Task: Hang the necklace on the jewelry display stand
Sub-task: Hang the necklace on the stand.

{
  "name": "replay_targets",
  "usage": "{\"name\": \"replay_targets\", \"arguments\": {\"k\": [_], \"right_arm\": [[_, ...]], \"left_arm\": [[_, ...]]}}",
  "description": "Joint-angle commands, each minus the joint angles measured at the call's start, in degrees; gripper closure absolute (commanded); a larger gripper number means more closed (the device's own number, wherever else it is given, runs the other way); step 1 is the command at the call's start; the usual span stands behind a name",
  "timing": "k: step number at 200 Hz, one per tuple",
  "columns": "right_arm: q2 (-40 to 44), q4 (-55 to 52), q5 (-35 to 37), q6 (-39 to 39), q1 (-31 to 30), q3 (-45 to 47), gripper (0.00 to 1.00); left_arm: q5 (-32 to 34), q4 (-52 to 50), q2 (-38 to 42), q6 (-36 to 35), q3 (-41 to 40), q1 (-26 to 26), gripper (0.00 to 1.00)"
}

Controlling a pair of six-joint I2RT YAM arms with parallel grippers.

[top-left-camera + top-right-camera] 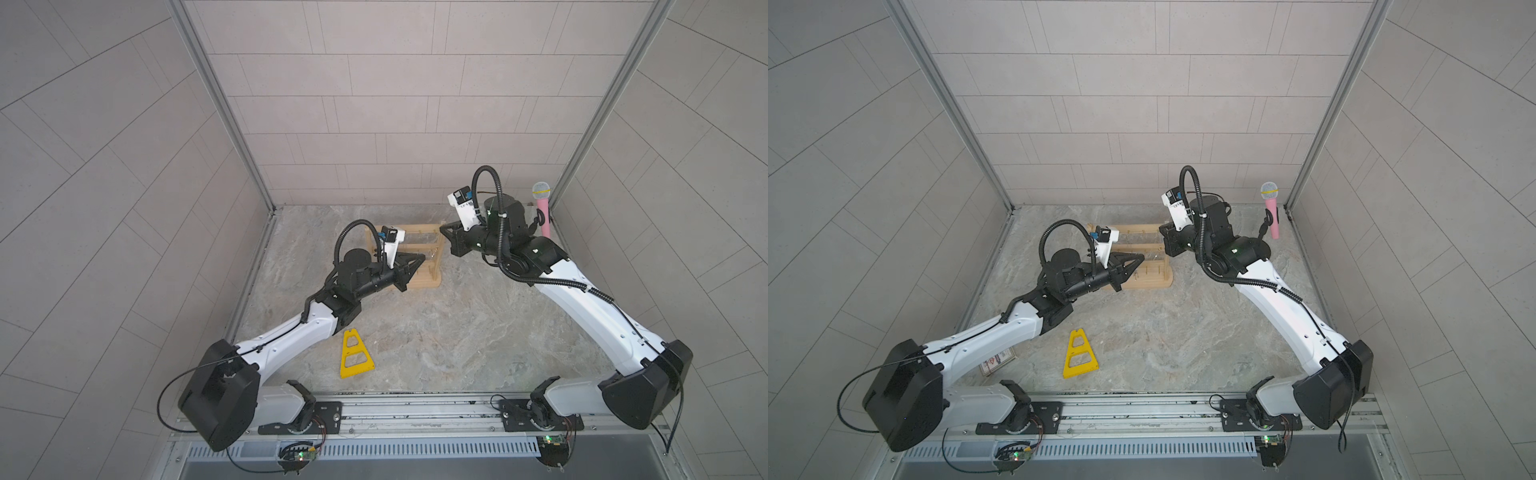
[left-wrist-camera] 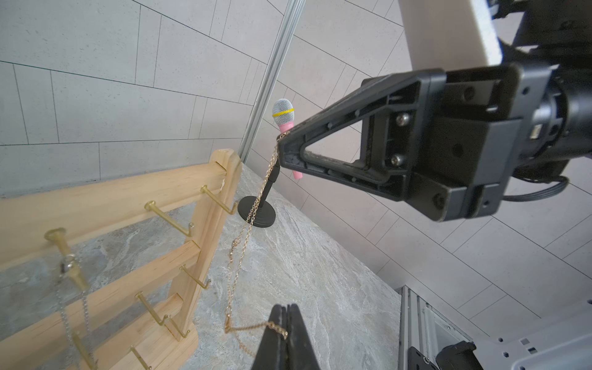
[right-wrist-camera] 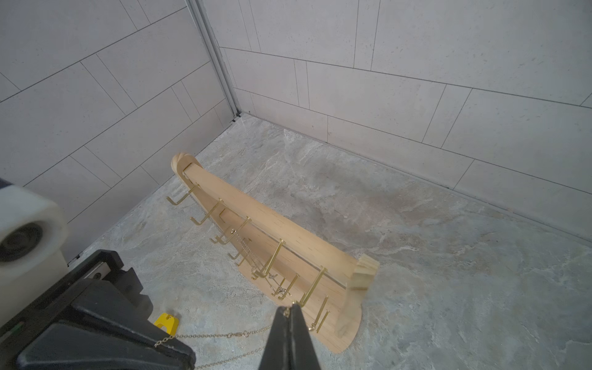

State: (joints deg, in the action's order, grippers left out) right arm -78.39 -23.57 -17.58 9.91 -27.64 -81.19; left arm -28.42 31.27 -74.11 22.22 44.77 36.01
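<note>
Your left hand (image 2: 283,315) is clamped shut on the thin gold chain necklace (image 2: 238,243). The chain stretches just beside the end upright of the pale wooden three-bar jewelry display stand (image 2: 105,195), above the grey marbled desk (image 2: 304,272). Your right hand (image 2: 281,145) pinches the chain's other part.

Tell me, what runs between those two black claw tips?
A thin gold chain necklace, pinched by both the left gripper and right gripper, sags between them; the left wrist view shows it.

Between the jaws the necklace (image 2: 235,243) is too fine to trace in both top views; the right jaws half-hide the microphone (image 2: 283,111).
</note>
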Motion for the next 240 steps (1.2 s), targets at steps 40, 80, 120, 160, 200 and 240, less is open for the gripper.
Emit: {"name": "replay_targets", "arguments": {"k": [40, 80, 120, 160, 200, 240], "right_arm": [[-1.4, 0.0, 0.1, -1.7, 0.5, -2.7, 0.95], [-2.3, 0.1, 0.0, -1.8, 1.0, -2.9, 0.95], [-3.4, 0.1, 0.0, -1.8, 1.6, -3.0, 0.95], [-3.8, 0.3, -0.4, -2.0, 2.0, -2.7, 0.95], [-3.7, 0.8, -0.5, -2.0, 2.1, -2.7, 0.95], [-4.2, 0.8, -1.3, -2.1, 2.2, -3.3, 0.94]], "left_arm": [[-0.8, 2.3, -0.9, -0.5, 1.0, -0.3, 0.95], [-0.8, 2.3, -1.1, -0.6, 1.0, -0.3, 0.95], [-0.9, 2.5, -1.8, -0.6, 1.3, -0.3, 0.95], [-1.0, 3.0, -2.4, -0.5, 1.4, -0.3, 0.95], [-1.0, 2.8, -2.1, -0.8, 1.4, -0.3, 0.95], [-0.8, 2.8, -1.9, -0.8, 1.1, -0.3, 0.95]]}}
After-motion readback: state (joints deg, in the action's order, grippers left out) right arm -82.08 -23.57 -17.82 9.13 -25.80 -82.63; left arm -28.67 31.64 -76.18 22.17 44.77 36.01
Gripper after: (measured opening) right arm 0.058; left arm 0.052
